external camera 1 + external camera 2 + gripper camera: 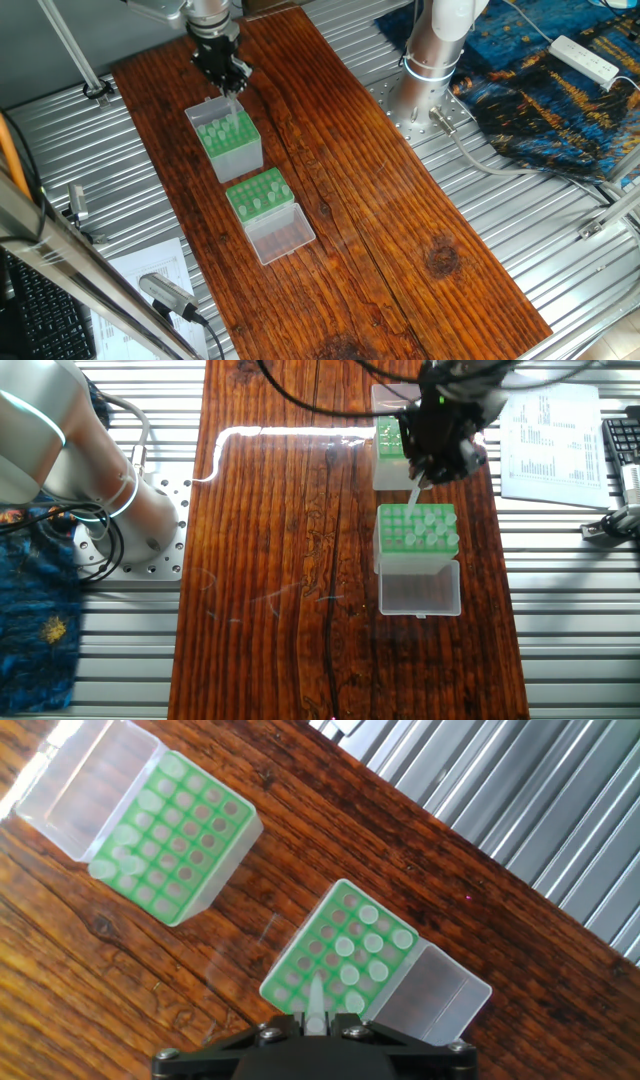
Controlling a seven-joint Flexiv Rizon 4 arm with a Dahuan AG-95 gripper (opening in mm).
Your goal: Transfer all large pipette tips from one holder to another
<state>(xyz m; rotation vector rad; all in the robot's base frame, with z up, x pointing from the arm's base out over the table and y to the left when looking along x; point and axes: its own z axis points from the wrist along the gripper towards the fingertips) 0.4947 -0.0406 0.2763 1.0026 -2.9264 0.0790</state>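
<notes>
My gripper (316, 1020) is shut on one large pipette tip (315, 998), a pale cone pointing down. It hangs above a clear-sided holder (300, 970), whose green top carries several more tips (372, 942). In one fixed view the gripper (229, 82) holds the tip (233, 101) over that holder's (238, 155) far end. The other green-topped holder (262, 192) with its clear lid (281, 234) stands just beside it and holds a few tips (118, 866). In the other fixed view the held tip (413, 490) is just above the first holder (395, 520).
Both boxes sit on a dark wooden board (380, 200) laid over a ribbed metal table (520, 210). The arm's base (432, 60) stands to the right of the board. Printed paper (550, 435) and a keyboard (622, 440) lie off the board's edge.
</notes>
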